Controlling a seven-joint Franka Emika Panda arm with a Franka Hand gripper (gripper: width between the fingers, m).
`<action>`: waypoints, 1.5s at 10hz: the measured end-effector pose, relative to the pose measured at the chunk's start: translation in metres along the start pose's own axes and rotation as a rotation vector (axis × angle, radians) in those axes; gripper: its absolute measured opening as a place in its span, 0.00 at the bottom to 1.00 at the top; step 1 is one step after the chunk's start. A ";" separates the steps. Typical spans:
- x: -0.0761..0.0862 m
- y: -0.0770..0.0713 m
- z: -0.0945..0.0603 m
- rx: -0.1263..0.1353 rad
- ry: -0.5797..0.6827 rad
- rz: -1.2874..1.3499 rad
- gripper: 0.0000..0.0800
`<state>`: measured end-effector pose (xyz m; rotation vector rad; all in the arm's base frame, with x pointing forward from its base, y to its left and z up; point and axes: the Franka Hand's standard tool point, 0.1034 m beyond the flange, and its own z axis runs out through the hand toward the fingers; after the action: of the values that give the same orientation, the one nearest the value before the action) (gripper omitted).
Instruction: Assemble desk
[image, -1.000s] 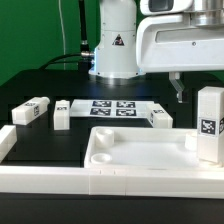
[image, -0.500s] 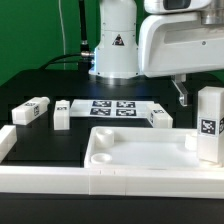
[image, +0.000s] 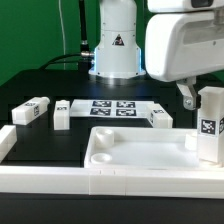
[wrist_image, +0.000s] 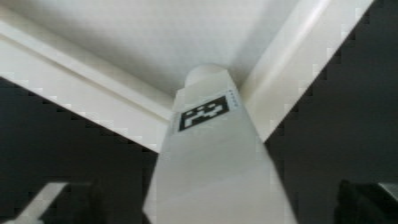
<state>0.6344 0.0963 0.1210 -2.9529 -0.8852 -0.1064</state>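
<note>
Around the top of the upright leg in the tabletop's corner on the bench, our tool hangs wide open, empty. We judge the step screwing the leg into the tabletop; next, close on the leg and turn it.

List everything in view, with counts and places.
tabletop: one, white, front centre, inside the border rail.
upright leg: one, white with tag, exterior view's right, standing in the tabletop's corner.
loose legs: three, white, on the table behind the tabletop.
marker board: one, white with black tags, flat between the loose legs.
border rail: one, white, along the front and exterior view's left.
table: one, black, under everything.
arm base: one, white, at the back.
gripper: one, white housing, open, around the upright leg's top.
</note>
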 end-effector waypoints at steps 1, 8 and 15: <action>0.000 0.000 0.000 -0.001 -0.001 -0.068 0.81; -0.004 -0.004 0.006 -0.002 -0.016 -0.269 0.36; -0.005 -0.003 0.007 0.023 -0.005 0.178 0.36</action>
<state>0.6291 0.0970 0.1136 -2.9939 -0.6158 -0.0802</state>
